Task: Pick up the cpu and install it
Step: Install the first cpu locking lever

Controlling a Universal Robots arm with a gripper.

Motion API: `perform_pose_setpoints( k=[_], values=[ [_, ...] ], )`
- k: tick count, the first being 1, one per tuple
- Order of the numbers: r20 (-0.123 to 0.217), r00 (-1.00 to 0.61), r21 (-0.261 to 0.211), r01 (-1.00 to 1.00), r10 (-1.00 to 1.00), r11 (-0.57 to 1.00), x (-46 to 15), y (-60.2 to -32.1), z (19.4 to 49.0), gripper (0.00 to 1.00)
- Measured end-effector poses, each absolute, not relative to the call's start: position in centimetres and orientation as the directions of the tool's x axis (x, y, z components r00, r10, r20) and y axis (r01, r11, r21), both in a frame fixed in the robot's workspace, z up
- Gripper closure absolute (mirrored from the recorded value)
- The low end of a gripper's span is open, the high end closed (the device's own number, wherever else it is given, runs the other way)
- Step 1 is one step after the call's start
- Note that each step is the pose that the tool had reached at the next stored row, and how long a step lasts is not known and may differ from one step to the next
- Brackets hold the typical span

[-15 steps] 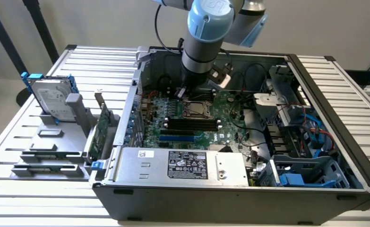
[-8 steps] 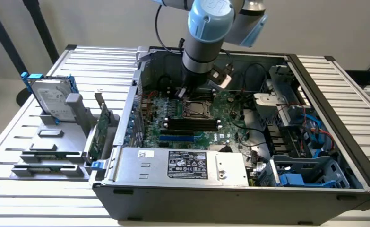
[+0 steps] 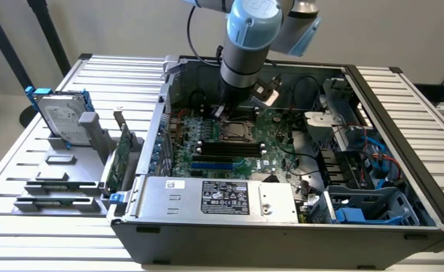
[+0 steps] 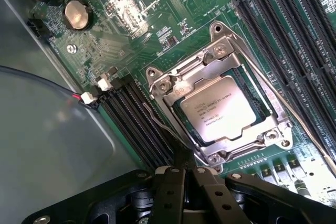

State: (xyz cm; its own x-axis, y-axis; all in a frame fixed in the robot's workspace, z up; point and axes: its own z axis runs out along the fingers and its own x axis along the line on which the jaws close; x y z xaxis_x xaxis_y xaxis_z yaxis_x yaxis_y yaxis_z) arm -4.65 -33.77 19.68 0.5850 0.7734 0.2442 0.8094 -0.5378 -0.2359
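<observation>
Looking down through the wrist view, I find the cpu [image 4: 219, 107] lying flat in its socket on the motherboard [image 4: 121, 40], silver top plate and printed text facing up. The metal load frame [image 4: 220, 40] sits around its edges. By my reading the chip is already seated, not waiting to be picked.

The gripper [image 4: 184, 156] hangs just short of the socket's near corner. Its jaws are drawn tight together, with no more than a thin seam between the black fingers [image 4: 170, 192]. Nothing flat or square is held between them. A thin wire lever [image 4: 157, 124] runs along the socket's side, between the frame and the black memory slots [image 4: 131, 114], and its end passes under the fingertips. I cannot tell whether the jaws pinch it or merely hover over it.

In the exterior view, taking the gripper [image 3: 223, 112] as the centre of the dial, the cpu [image 3: 235, 130] lies close by at about 5 o'clock. The silver power supply box [image 3: 214, 198] is well beyond it at 6 o'clock. The hard drive [image 3: 59, 119] with blue rails stands outside the case, far off at 9 o'clock.

The chip is nearly square, so it has no long axis worth speaking of. Its edges run parallel to the memory slots, and the lever lies along that same line. I judge that the relation that counts is jaws to lever, not jaws to chip
</observation>
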Motion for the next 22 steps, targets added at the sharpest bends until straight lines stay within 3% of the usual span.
perform_pose_setpoints(
  k=[22],
  values=[
    [0.233,0.607,-0.231,0.793,0.760,-0.563,-4.40,-33.30,19.66,0.89]
  ],
)
